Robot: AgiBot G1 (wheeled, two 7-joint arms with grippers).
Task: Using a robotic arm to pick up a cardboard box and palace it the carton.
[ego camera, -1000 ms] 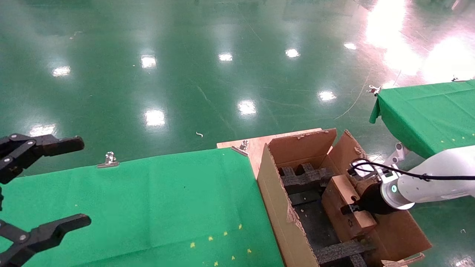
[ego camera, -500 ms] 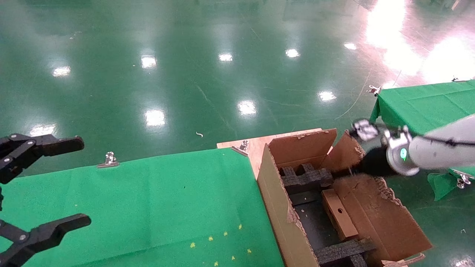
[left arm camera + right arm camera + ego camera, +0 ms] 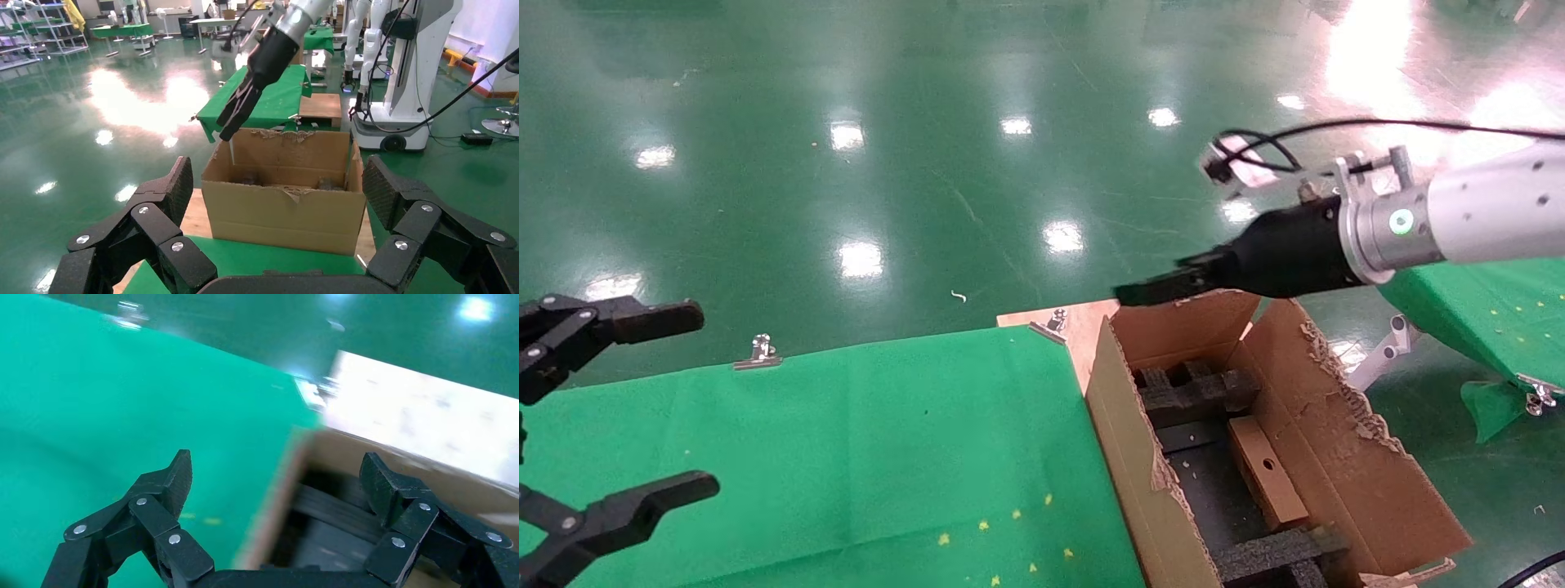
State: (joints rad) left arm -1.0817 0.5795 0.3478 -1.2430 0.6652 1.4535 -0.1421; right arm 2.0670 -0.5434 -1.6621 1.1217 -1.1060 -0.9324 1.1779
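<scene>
The small cardboard box (image 3: 1267,472), with its round hole facing up, lies inside the large carton (image 3: 1128,441), leaning against its right wall between black foam inserts (image 3: 1193,392). My right gripper (image 3: 1128,294), on the white arm with the black wrist, hovers above the carton's far flap. It is open and empty in the right wrist view (image 3: 275,484), where the carton's far left corner (image 3: 278,496) lies below it. My left gripper (image 3: 609,408) is parked open at the left edge, over the green table. In the left wrist view (image 3: 278,184) it faces the carton (image 3: 281,214) and the right gripper (image 3: 235,116).
A green-clothed table (image 3: 846,441) stands left of the carton, with metal clips (image 3: 758,353) on its far edge. A wooden board (image 3: 1075,322) lies under the carton. A second green table (image 3: 1483,302) is at the right. Glossy green floor lies beyond.
My right gripper let go of the cardboard box, rose out of the carton and moved up and to the far left. The box stays inside the carton. The left arm has not moved.
</scene>
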